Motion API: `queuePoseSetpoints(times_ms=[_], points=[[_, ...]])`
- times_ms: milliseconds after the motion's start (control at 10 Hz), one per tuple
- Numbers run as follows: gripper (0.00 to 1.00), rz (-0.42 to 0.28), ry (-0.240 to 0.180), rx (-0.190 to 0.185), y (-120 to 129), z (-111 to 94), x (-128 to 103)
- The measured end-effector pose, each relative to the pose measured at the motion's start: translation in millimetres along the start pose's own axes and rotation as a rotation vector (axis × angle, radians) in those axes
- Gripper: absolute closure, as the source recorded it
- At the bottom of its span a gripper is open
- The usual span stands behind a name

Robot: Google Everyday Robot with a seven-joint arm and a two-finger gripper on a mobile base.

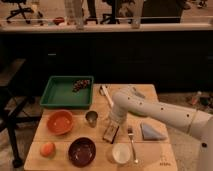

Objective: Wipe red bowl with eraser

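Wooden table (154, 151) under dim light: gripper (114, 121) hangs directly over eraser (110, 133) at centre, fingers spread wide, nothing held; red bowl (60, 122) sits well apart at left, before green tray (62, 93)

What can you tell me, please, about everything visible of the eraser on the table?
The eraser is a small rectangular block, tan with darker parts, wood-like in look. It lies flat on the wooden table, its long side running away from the camera, between the metal cup and the fork, just beyond the small white bowl. The gripper, open, hangs right over its far end; whether they touch cannot be told.
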Motion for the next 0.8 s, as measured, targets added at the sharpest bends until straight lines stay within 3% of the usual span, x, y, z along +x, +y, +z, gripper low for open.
queuePoseSetpoints(times_ms=[800], points=[[0.20,-0.013,-0.038,-0.001,-6.0,11.7,19.3]])
